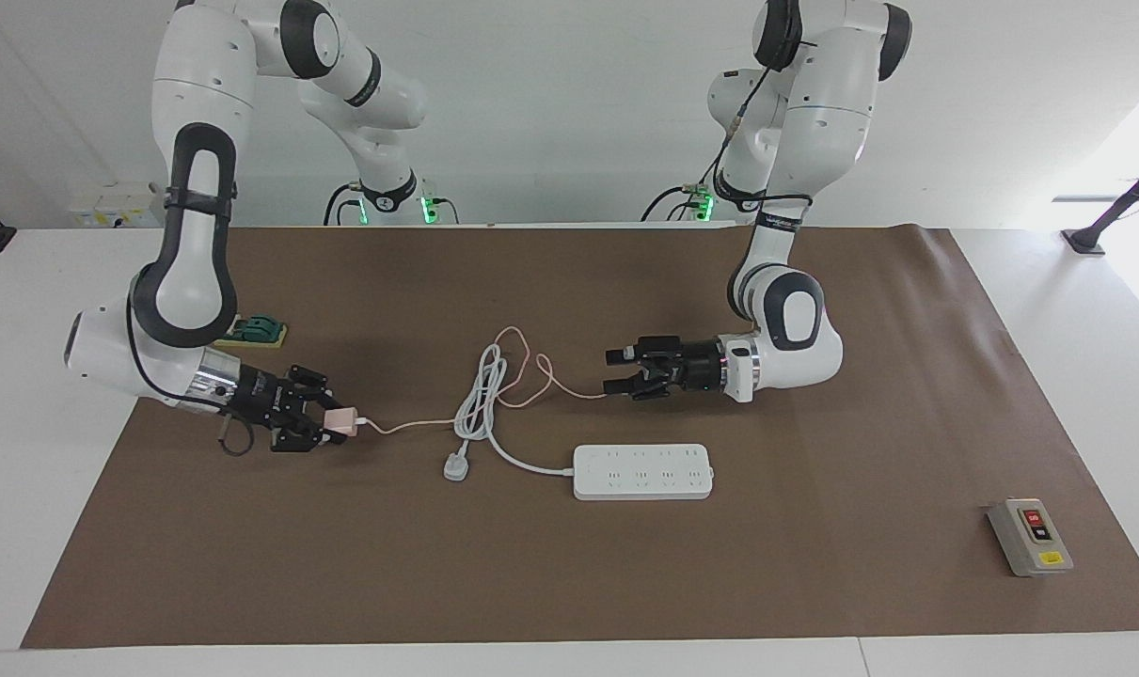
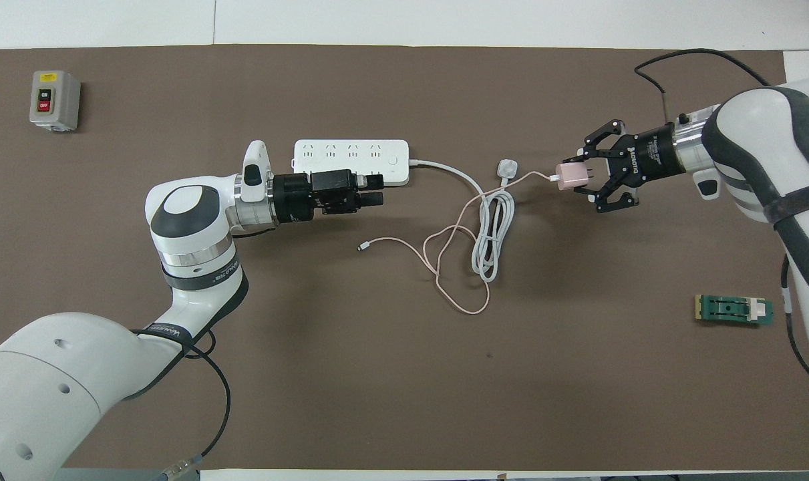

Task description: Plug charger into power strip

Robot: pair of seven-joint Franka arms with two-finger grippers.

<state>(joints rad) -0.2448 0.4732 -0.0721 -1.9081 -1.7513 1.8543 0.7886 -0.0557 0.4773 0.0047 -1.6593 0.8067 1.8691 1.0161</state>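
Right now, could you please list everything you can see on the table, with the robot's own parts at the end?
charger: one, pale pink, held in the air, cable trailing onto the mat
power strip: one, white, mid-mat
three-pin plug: one, white, beside the strip
switch box: one, grey, toward the left arm's end
green part: one, toward the right arm's end
mat: one, brown
right gripper: shut on charger
left gripper: open, near the power strip

Counted on or above the brown mat [image 1: 814,583]: one charger [image 1: 340,420], one power strip [image 1: 642,471], one grey switch box [image 1: 1030,537] near the mat's corner, one green block [image 1: 254,330] near its edge. Arms: two, each with one gripper, left gripper [image 1: 616,371] and right gripper [image 1: 329,420]
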